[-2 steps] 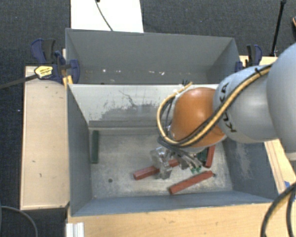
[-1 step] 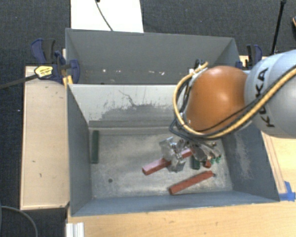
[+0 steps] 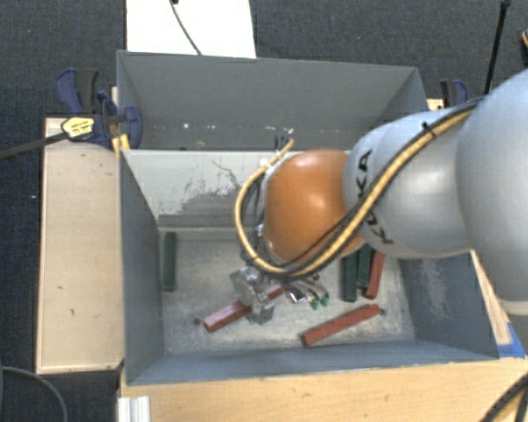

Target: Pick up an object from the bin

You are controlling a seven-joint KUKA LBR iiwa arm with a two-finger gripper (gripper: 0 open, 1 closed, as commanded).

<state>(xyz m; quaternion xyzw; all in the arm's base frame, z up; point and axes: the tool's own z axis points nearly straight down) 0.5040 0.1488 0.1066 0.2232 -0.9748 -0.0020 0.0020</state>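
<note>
Grey arm link (image 3: 475, 174) is closest to the lens and reaches in from the right, with the orange wrist cover (image 3: 304, 205) and a looped cable (image 3: 245, 227) lower down. Gripper (image 3: 257, 295) sits low in the bin (image 3: 141, 236), front-centre of the floor, directly over the middle part of a red stick (image 3: 222, 317). Can't tell whether it's released or clenched because the wrist hardware blocks the view, so I'm not calling a grasp.

Handling, my read:
- thin rigid bar, plastic or wood by the look, light, not fragile
- smooth faces, could be a bit slippery
- best hold is across the narrow width, near mid-length, square to the long axis
- a hold at the very end risks it pivoting or drooping on lift

Red stick pose: flat on the floor, mostly left of the gripper. Long axis is diagonal, lower-left to upper-right in the view. The lower-left end points toward the front-left corner and the other end comes out past the gripper on its right.

Neighbours:
- second red stick (image 3: 341, 323) to the right by the front wall, apart, similar diagonal
- small green-tipped bit (image 3: 319, 302) just beside the gripper on the right
- dark green stick (image 3: 349, 272) and third red stick (image 3: 373, 271) side by side further right, lying front-to-back
- left dark green stick (image 3: 169, 260) by the left wall, well apart
</note>
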